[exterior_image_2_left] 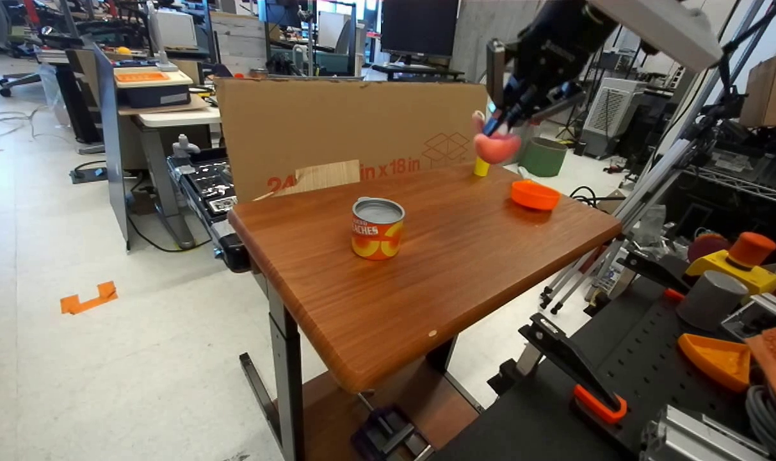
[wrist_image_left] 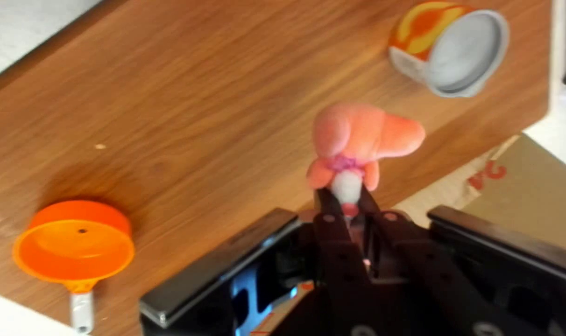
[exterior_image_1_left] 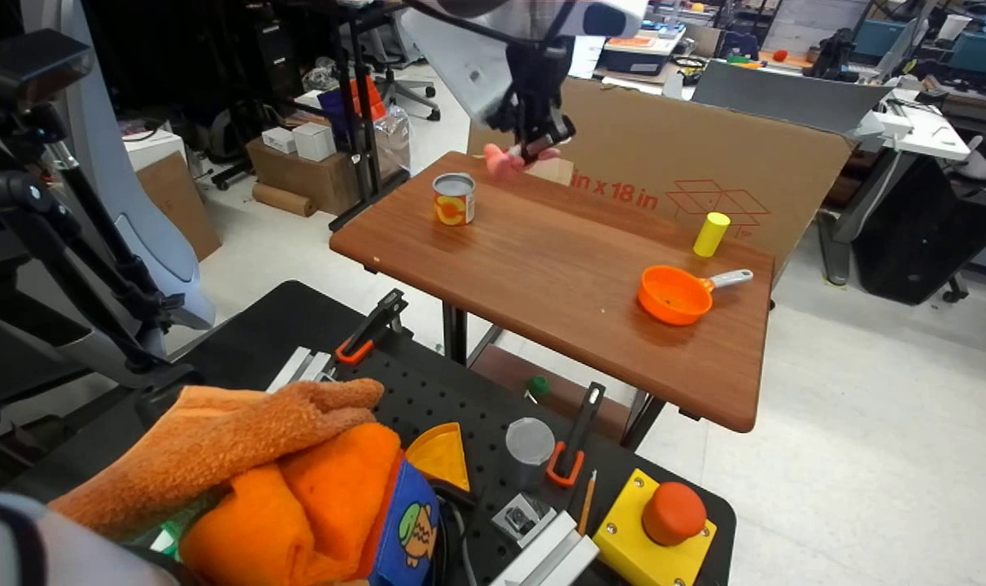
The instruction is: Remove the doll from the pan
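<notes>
My gripper (wrist_image_left: 347, 196) is shut on the doll (wrist_image_left: 353, 133), a small salmon-pink soft figure with a whitish part between the fingers. The doll hangs in the air above the table. In both exterior views the doll (exterior_image_1_left: 504, 163) (exterior_image_2_left: 495, 148) is at the fingertips of my gripper (exterior_image_1_left: 534, 148) (exterior_image_2_left: 500, 121), apart from the pan. The orange pan (wrist_image_left: 75, 242) with its pale grey handle stands on the table, at lower left in the wrist view. The pan (exterior_image_1_left: 674, 297) is at the table's right in an exterior view, and it also shows in an exterior view (exterior_image_2_left: 535, 196), its handle mostly hidden. No doll shows in it.
A peach can (exterior_image_1_left: 454, 201) (exterior_image_2_left: 378, 230) (wrist_image_left: 451, 46) stands on the brown table (exterior_image_1_left: 534, 260). A yellow cylinder (exterior_image_1_left: 711, 234) (exterior_image_2_left: 481, 168) stands near the pan. A cardboard sheet (exterior_image_1_left: 623, 138) (exterior_image_2_left: 349, 121) rises along the table's far edge. A black bench (exterior_image_1_left: 428, 382) holds clamps and orange plush (exterior_image_1_left: 298, 488).
</notes>
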Tool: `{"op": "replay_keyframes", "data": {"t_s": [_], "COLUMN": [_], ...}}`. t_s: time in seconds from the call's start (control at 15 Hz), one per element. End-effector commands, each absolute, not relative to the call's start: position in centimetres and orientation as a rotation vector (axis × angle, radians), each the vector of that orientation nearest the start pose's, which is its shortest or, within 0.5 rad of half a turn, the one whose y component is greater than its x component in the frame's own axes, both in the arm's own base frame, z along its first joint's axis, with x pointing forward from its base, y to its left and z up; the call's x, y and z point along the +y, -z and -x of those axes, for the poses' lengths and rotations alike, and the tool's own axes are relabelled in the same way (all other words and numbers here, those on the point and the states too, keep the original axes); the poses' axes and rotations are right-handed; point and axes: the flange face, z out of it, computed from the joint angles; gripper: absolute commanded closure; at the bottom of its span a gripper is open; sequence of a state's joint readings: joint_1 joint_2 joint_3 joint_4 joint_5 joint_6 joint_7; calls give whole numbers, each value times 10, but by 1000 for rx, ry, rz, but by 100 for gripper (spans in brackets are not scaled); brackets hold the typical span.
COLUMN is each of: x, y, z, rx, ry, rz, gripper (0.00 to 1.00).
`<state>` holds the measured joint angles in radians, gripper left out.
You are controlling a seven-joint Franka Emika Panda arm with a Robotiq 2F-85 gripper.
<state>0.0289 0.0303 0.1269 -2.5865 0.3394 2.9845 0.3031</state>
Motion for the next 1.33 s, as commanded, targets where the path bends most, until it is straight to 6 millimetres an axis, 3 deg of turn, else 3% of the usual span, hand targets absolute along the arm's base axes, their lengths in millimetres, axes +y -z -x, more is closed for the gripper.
{"op": "replay_keyframes", "data": {"t_s": [0.0,0.2,0.4,0.6,0.87,1.07,1.13,1.27], "x": [73,63,36,16,-14,-14,-6,15], "y": [-282,-266,-239,-212,-157,-134,-145,-170], "z": [-522,-560,-607,-638,-636,-626,-626,-617], "rx": [719,777,860,926,1052,1105,1095,1045], "ry": [492,515,608,647,510,401,399,339], "rz": [2699,2644,2614,2613,2752,2828,2831,2813], "gripper": [94,94,94,94,94,94,53,46]}}
